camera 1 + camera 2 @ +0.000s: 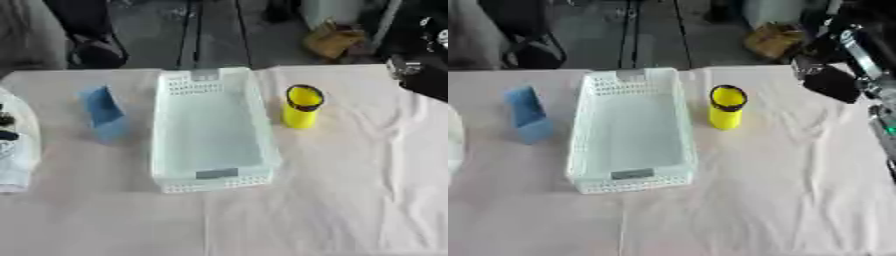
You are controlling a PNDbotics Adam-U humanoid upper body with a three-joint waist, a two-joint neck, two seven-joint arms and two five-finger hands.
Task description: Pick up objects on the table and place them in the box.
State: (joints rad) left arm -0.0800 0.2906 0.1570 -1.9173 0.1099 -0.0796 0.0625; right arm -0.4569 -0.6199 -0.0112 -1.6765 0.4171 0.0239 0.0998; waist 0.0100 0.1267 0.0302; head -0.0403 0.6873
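The right hand is hanging at the far right above the tabletop, fingers indistinct. The yellow cup is standing just right of the white box; a blue object is sitting left.

floor: dark grey, seen beyond far edge | counter: covered by pale creased cloth | brown bag (crumpled) set on floor

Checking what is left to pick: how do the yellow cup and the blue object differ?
The yellow cup is a round cylinder with a dark rim, while the blue object is flat-sided and angular. The cup stands to the right of the white box, the blue object to its left. Both rest on the cloth, outside the box, untouched.
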